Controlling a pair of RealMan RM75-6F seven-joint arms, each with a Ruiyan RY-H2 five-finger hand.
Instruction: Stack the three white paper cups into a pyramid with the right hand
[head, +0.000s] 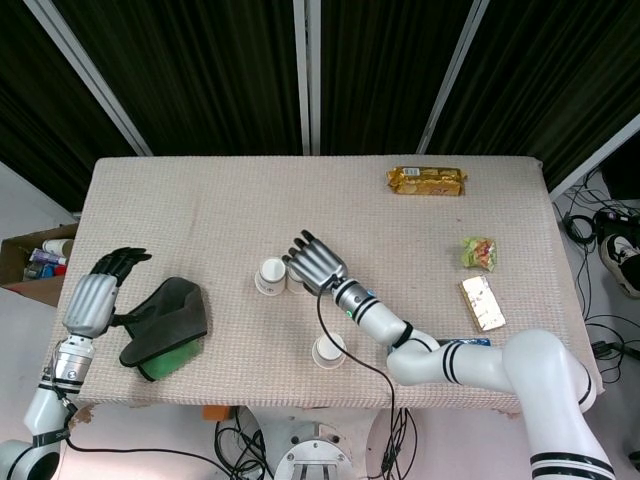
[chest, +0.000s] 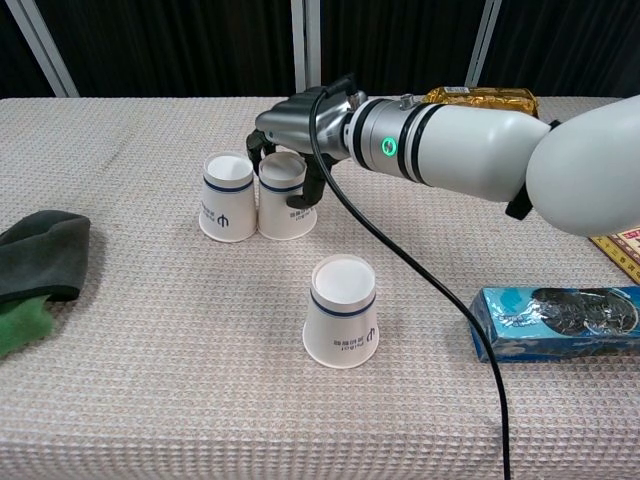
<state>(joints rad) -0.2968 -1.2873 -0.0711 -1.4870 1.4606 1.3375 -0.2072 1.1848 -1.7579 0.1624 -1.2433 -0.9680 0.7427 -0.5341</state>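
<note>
Three white paper cups with a blue band stand upside down on the table. My right hand (chest: 300, 122) (head: 314, 265) grips the middle cup (chest: 284, 196) from above, its fingers wrapped around the top; this cup rests on the cloth, touching the left cup (chest: 227, 197) (head: 269, 277). The head view partly hides the held cup under the hand. The third cup (chest: 343, 311) (head: 329, 351) stands alone nearer the front edge. My left hand (head: 98, 293) rests open at the far left table edge, next to a dark cloth.
A dark grey and green cloth (head: 165, 326) (chest: 38, 272) lies at the left. A blue biscuit box (chest: 558, 320) lies front right, near a yellow box (head: 481, 302), a green snack bag (head: 479, 252) and a gold packet (head: 426, 180) at the back. A black cable (chest: 420, 290) trails from the right arm.
</note>
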